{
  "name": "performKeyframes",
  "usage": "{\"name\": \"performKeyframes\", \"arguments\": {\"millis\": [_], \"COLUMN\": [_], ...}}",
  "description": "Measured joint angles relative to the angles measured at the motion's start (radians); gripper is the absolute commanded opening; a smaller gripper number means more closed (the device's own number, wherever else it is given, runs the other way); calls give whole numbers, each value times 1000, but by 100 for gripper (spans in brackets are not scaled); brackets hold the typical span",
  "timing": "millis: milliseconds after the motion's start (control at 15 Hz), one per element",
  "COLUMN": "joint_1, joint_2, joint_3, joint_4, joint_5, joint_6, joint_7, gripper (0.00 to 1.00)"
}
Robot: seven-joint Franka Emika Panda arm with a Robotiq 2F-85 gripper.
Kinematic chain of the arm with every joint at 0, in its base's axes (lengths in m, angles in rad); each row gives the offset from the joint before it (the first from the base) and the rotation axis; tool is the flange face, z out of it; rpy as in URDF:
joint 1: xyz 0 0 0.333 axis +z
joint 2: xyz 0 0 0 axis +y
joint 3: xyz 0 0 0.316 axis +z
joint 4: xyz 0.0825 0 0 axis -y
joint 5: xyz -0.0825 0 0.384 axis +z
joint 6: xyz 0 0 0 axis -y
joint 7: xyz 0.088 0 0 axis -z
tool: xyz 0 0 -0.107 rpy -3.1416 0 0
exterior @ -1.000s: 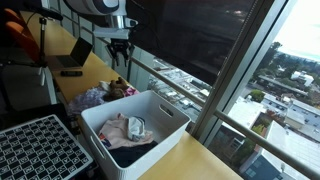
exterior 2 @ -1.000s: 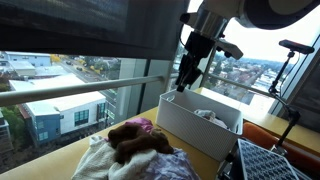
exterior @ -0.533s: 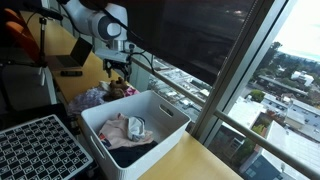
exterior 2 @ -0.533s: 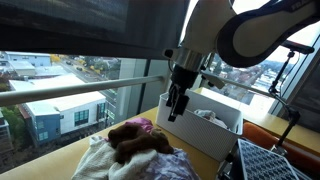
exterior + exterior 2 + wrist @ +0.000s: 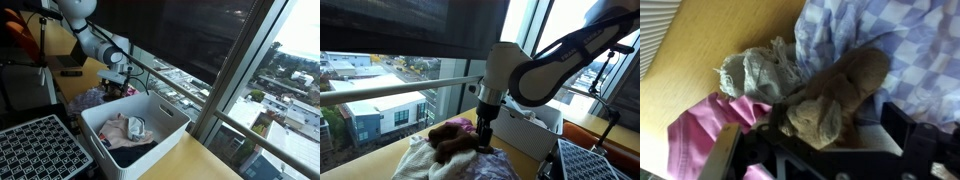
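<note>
Hand (image 5: 483, 138): open, jaws wide astride brown plush toy. Adjoining: grey rag (image 5: 760, 68), pink cloth (image 5: 695, 135), checked cloth (image 5: 895, 35). Bin (image 5: 165, 135) near.

We've got the gripper (image 5: 483, 136) low over the clothes pile, tips at the brown plush toy, pink cloth (image 5: 466, 124) just beside. White bin (image 5: 527, 128) sits near, along the counter's (image 5: 372, 167) window edge.

An exterior view stands high at one end of the light wooden table (image 5: 190, 160), tall glass window (image 5: 270, 90) on its right, white plastic rectangular bin (image 5: 160, 125) near. An exterior view faces opposite, low, close to the mixed pile of soft clothes (image 5: 445, 150). Both share bin & pile. Wrist cam looks straight down on pile, v. close.
</note>
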Motion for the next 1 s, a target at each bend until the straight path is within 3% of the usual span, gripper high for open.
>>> {"name": "performKeyframes", "arguments": {"millis": [67, 133, 400, 667, 800, 1000], "joint_1": [0, -1, -2, -16, -30, -58], "joint_2": [28, 52, 84, -1, -99, -255], "joint_3": [0, 0, 0, 2, 3, 0], "joint_4": [14, 25, 34, -14, -63, -133], "joint_5": [0, 0, 0, 12, 32, 57], "joint_6": [2, 3, 4, 1, 1, -1], "joint_7": [0, 0, 0, 3, 3, 7], "gripper": [75, 72, 42, 12, 2, 2]}}
